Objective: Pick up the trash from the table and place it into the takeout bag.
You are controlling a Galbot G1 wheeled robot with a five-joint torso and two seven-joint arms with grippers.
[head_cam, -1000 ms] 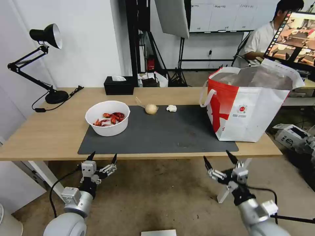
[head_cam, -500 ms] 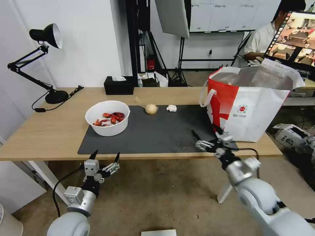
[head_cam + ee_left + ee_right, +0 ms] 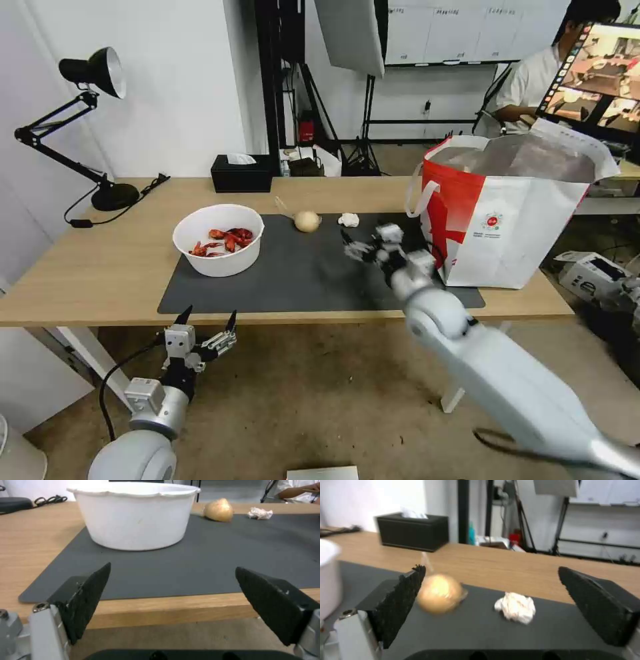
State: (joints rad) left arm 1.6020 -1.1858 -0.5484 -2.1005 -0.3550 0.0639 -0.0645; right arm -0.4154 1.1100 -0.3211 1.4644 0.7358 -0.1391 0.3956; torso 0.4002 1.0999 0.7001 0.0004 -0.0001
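On the table (image 3: 100,267) a dark mat (image 3: 313,277) carries the trash: a white bowl (image 3: 219,240) of red crayfish shells, a beige lump (image 3: 307,221) and a crumpled tissue (image 3: 348,219). The takeout bag (image 3: 507,220) stands open at the table's right end. My right gripper (image 3: 365,241) hovers open over the mat, just in front of the tissue and left of the bag. In the right wrist view the lump (image 3: 438,596) and tissue (image 3: 516,610) lie ahead between its fingers (image 3: 603,610). My left gripper (image 3: 205,327) hangs open just in front of the table's front edge, facing the bowl (image 3: 136,515).
A black tissue box (image 3: 242,173) sits at the table's back edge, and a black desk lamp (image 3: 93,73) stands at the back left. Right of the bag are a monitor (image 3: 600,73) and boxes on the floor.
My right arm has swung from in front of the table's front edge forward over the mat, toward the tissue. The left arm has barely shifted. The trash has not moved.
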